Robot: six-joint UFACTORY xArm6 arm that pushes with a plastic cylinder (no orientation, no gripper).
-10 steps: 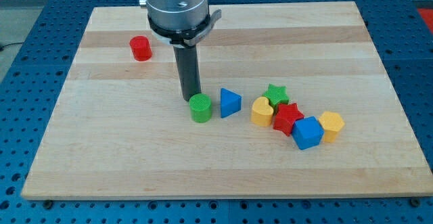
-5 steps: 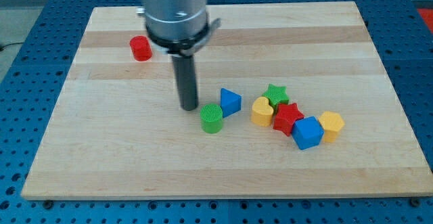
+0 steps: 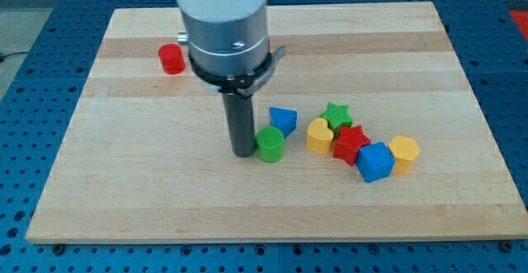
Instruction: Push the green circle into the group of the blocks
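Note:
The green circle (image 3: 270,144) stands near the middle of the wooden board (image 3: 165,199). My tip (image 3: 243,152) is on the board right at the circle's left side, touching it or nearly so. A blue triangle (image 3: 283,120) sits just up and right of the circle. Further right is the group: a yellow heart (image 3: 319,136), a green star (image 3: 336,114), a red star (image 3: 351,143), a blue cube (image 3: 374,162) and a yellow hexagon (image 3: 404,152).
A red cylinder (image 3: 171,58) stands alone at the board's upper left. The arm's wide grey body (image 3: 224,25) hides part of the board's top middle. A blue perforated table surrounds the board.
My tip has moved down and to the right, from above-left of the green circle to its left side. The circle has slid right and down, closer to the group; the blue triangle turned slightly.

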